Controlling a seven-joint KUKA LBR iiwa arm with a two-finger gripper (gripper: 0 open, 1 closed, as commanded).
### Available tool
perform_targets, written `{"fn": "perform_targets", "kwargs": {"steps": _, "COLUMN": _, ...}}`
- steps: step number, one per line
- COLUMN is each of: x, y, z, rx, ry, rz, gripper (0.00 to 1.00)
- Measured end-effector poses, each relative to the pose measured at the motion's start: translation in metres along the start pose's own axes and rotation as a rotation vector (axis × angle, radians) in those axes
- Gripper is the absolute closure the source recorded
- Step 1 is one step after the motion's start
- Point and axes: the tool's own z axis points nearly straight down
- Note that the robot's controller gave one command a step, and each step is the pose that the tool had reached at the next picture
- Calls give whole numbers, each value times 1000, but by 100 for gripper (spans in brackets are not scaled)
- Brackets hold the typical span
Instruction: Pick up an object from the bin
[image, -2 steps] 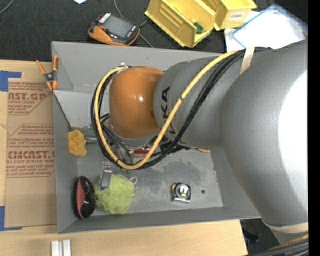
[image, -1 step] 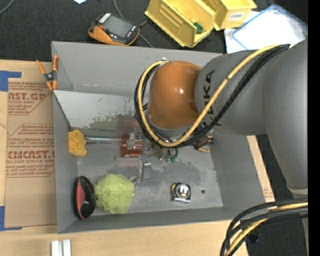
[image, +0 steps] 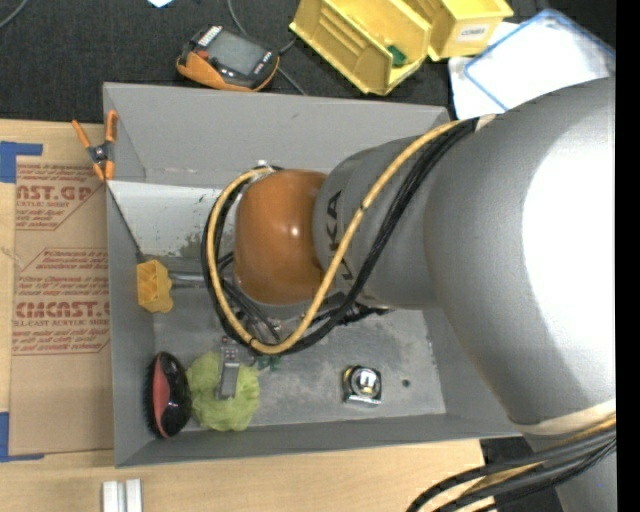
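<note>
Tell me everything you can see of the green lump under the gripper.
The green lump looks soft and fuzzy, pale yellow-green, rumpled and shapeless, like plush or cloth. It lies on the bin floor near the view's lower left corner. Its left edge abuts the black-and-red brush. The gripper rests on its top middle, hiding part of it.

Yellow lumpy block (image: 154, 285) at the view's left, black-and-red oval brush (image: 168, 394) below it, small silver-and-yellow round object (image: 362, 384) well apart to the right
</note>
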Motion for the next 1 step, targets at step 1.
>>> {"fn": "perform_targets", "kwargs": {"steps": 1, "x": 1, "y": 11, "z": -5, "rx": -3, "ry": 5, "rz": -36, "gripper": 0}}
